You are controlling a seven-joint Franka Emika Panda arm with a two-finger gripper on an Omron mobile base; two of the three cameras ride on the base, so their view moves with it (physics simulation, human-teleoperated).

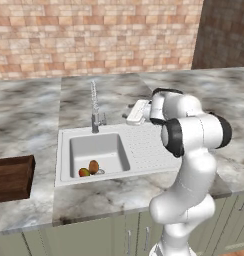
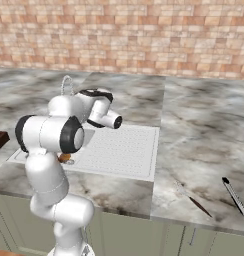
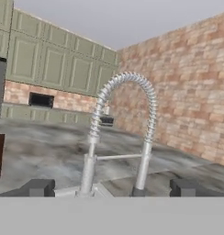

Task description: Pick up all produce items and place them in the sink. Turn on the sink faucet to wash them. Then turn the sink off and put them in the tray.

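Both produce items lie in the basin of the white sink, at its front: a brown oval and a red-and-yellow-green fruit touching it. The chrome sink faucet stands behind the basin. My gripper hovers over the draining board, level with the faucet's base and pointing at it. In the hand view the gripper is open and holds nothing. The faucet rises a short way ahead between the fingertips, its thin brace horizontal. The dark wooden tray sits at the left counter edge.
A brick wall backs the marble counter. Two slim utensils lie on the counter to the right of the sink: a dark one and a thin brown one. The draining board is bare. No water shows at the spout.
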